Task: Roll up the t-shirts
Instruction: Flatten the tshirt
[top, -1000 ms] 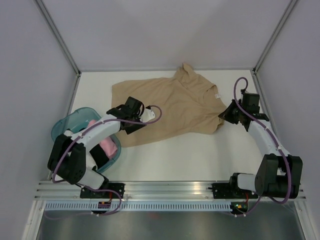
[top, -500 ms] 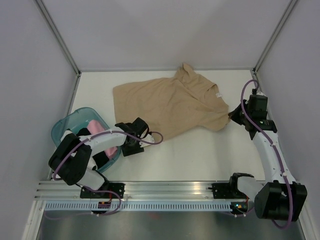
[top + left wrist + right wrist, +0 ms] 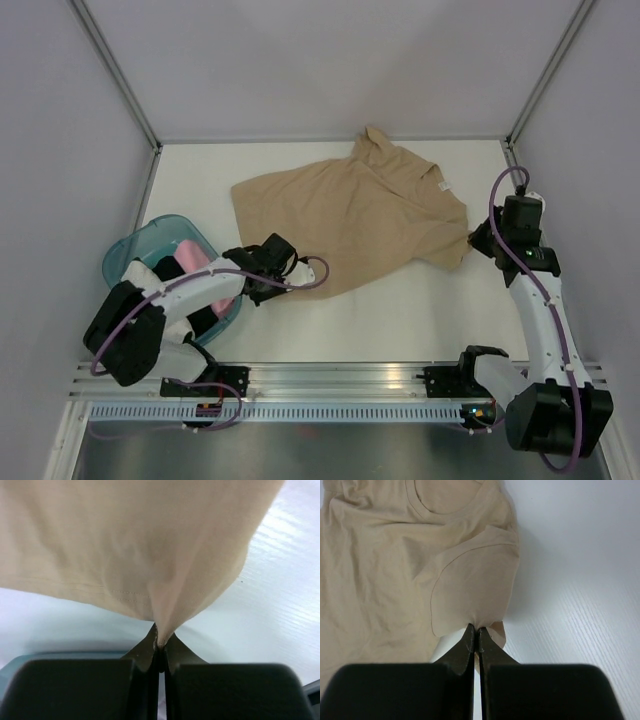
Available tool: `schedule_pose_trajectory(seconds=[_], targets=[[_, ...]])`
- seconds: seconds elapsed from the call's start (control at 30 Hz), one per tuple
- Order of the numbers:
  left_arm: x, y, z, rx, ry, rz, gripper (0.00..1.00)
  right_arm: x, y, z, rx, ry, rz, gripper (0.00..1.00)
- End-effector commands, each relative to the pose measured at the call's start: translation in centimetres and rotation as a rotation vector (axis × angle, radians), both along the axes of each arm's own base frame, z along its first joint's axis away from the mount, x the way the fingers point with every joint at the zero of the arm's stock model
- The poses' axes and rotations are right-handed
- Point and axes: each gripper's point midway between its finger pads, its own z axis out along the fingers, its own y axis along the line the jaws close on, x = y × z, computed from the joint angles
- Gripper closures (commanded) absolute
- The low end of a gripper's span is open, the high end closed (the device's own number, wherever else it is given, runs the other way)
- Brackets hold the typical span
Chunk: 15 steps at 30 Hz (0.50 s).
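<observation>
Bundle (image 3: 188, 250) apparently in basket (image 3: 140, 232), beside t-shirt (image 3: 350, 210).

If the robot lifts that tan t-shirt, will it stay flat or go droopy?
Probably droopy: the tan t-shirt bunches into a thin pinch at the left end effector. Likely light too, since its thin cloth wrinkles softly.

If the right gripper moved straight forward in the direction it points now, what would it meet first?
The tan t-shirt: the right gripper is shut on the edge of its sleeve, so going forward would push into that sleeve first, then probably the shirt's body behind it.
</observation>
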Motion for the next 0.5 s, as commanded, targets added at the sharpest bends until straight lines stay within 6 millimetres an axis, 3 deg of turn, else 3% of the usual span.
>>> schedule_pose_trajectory(seconds=[0.0, 0.1, 0.17, 0.27, 0.33, 0.47], targets=[[-0.6, -1.5, 2.7, -0.158, -0.055, 0.029, 0.98, -1.8, -0.3, 1.3, 0.003, -0.020, -0.045, 1.00], [-0.8, -0.6, 4.3, -0.173, -0.116, 0.030, 0.98, -4.0, 0.3, 1.6, 0.043, -0.040, -0.069, 1.00], [-0.6, 0.1, 5.3, -0.168, -0.175, 0.028, 0.98, -5.8, 0.4, 0.8, 0.060, -0.023, -0.100, 0.99], [0.0, 0.6, 6.2, -0.164, -0.225, 0.023, 0.98, -6.9, 0.5, -0.4, 0.097, 0.003, -0.147, 1.00], [0.0, 0.7, 6.2, -0.158, -0.222, 0.020, 0.98, -7.3, 1.2, -1.3, 0.146, 0.034, -0.148, 1.00], [-0.4, 1.4, 5.6, -0.115, -0.209, 0.000, 0.98, -10.2, 1.2, -3.6, 0.152, 0.145, -0.199, 0.97]])
